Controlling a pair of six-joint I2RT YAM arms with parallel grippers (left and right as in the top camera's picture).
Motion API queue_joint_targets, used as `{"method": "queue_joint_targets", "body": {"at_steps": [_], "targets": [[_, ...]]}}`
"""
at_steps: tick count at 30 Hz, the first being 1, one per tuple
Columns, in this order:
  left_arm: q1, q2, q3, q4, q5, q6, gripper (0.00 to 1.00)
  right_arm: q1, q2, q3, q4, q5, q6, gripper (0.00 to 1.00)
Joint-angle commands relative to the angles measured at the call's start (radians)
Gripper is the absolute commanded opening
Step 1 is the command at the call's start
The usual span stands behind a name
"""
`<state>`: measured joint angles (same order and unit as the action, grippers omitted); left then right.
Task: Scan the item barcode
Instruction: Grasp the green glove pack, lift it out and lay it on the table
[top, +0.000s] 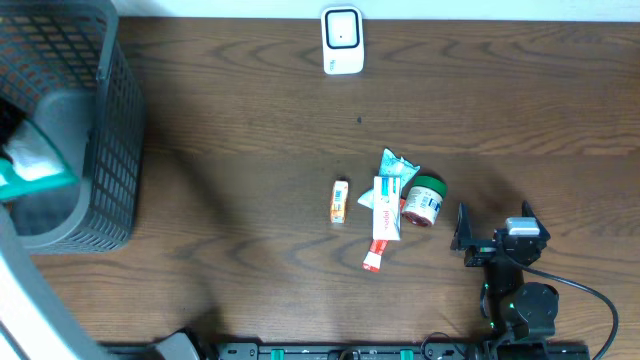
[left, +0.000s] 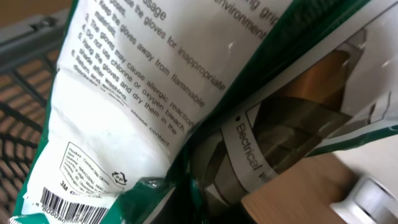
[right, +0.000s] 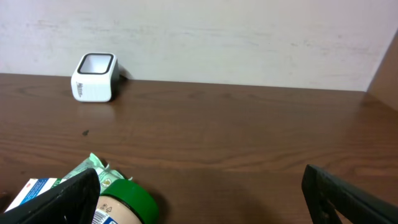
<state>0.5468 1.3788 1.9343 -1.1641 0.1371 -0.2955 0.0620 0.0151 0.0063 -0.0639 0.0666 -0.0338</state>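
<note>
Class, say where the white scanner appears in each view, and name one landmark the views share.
Overhead: scanner at top centre.
Left wrist: scanner at lower right; a packet fills most of the picture.
Right wrist: scanner at upper left.
Shared landmark: green-lidded jar, right of centre overhead, bottom left in right wrist.

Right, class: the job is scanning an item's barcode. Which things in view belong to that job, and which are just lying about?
Belongs to the job:
glove packet
its barcode
white scanner

Just lying about:
small orange box
long white and red box
green-lidded jar
green-and-white sachet
mesh basket
</note>
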Motion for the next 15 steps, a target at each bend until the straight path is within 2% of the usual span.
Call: {"method": "queue_joint_targets", "body": {"at_steps": [1,5,10,15], "targets": [[-0.098,-0.068,-0.024,-0.060,0.039,-0.032,0.08,0.002,-0.002,-0.001,-0.004,0.000,-0.005,0.99],[-0.252,-0.151,-0.061,-0.126,0.035,-0.032,0.08,0.002,-0.002,-0.001,-0.004,0.000,-0.005,0.99],[-0.425,-0.173,-0.145,-0.190,0.035,-0.032,0.08,0.002,-0.002,-0.001,-0.004,-0.001,-0.005,0.99],[-0.568,-0.163,-0.329,-0.140,0.026,-0.057,0.08,0.002,-0.002,-0.001,-0.004,0.000,-0.005,0.99]]}}
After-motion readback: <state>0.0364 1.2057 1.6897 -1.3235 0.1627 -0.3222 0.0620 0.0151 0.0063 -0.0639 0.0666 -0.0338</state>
